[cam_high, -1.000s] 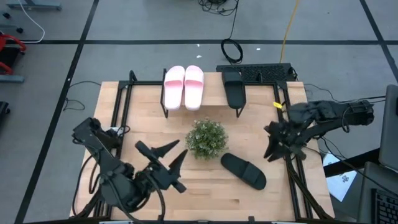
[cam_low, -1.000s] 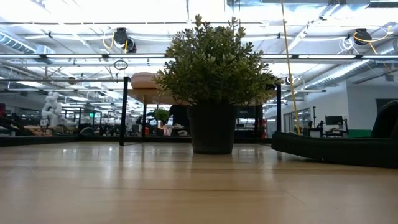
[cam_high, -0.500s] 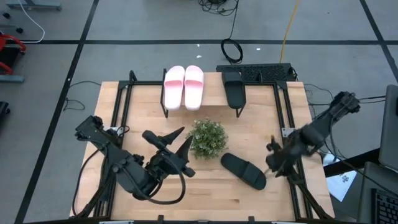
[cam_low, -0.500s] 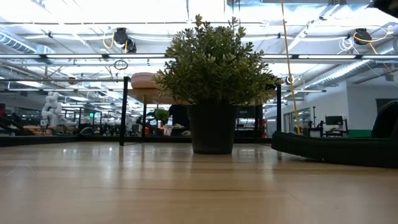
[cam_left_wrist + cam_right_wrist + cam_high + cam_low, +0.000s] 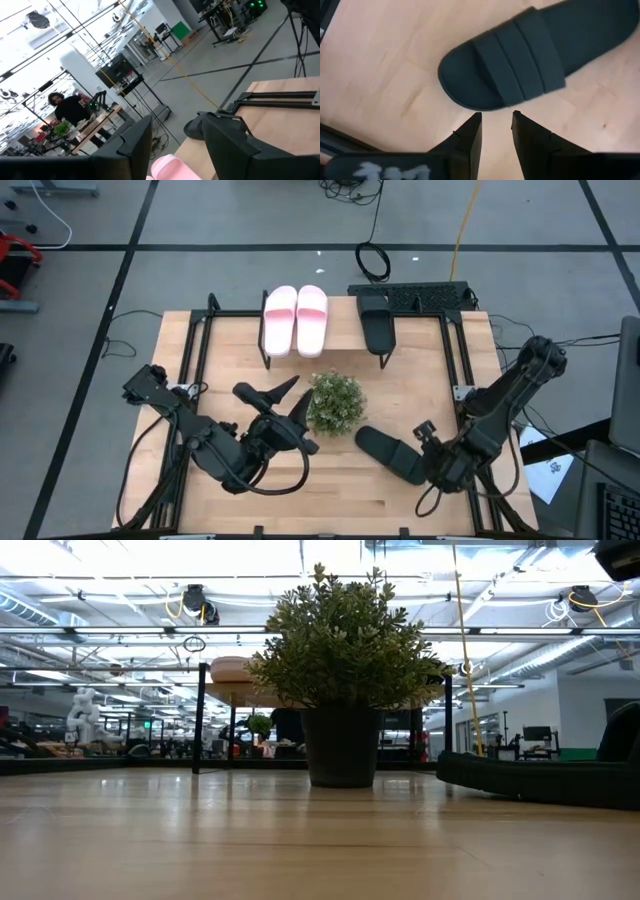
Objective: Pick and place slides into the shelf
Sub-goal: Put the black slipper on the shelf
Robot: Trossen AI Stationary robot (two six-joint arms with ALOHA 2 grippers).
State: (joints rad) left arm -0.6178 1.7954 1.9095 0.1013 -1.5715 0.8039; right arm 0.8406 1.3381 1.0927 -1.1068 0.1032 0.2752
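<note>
One black slide (image 5: 390, 453) lies flat on the table in front of the plant; it also shows in the right wrist view (image 5: 520, 65) and the low view (image 5: 540, 780). My right gripper (image 5: 495, 122) points down just off this slide's rounded end by the strap, narrowly open, with bare wood between its fingers. A pink pair (image 5: 295, 320) and a second black slide (image 5: 376, 325) rest on the shelf (image 5: 343, 320) at the far edge. My left gripper (image 5: 285, 405) hovers level and part open beside the plant, holding nothing.
A bushy potted plant (image 5: 335, 402) stands mid-table between my two grippers and the shelf; in the low view the plant (image 5: 340, 670) hides much of the shelf. Black frame rails (image 5: 462, 380) run along the table's left and right sides. A person shows in the room beyond (image 5: 67, 107).
My right arm has swung from the table's right edge toward the near edge, come down and tipped from nearly level to pointing down, ending beside the black slide on the table. My left gripper has drifted toward the plant, still part open. No slide has moved.
</note>
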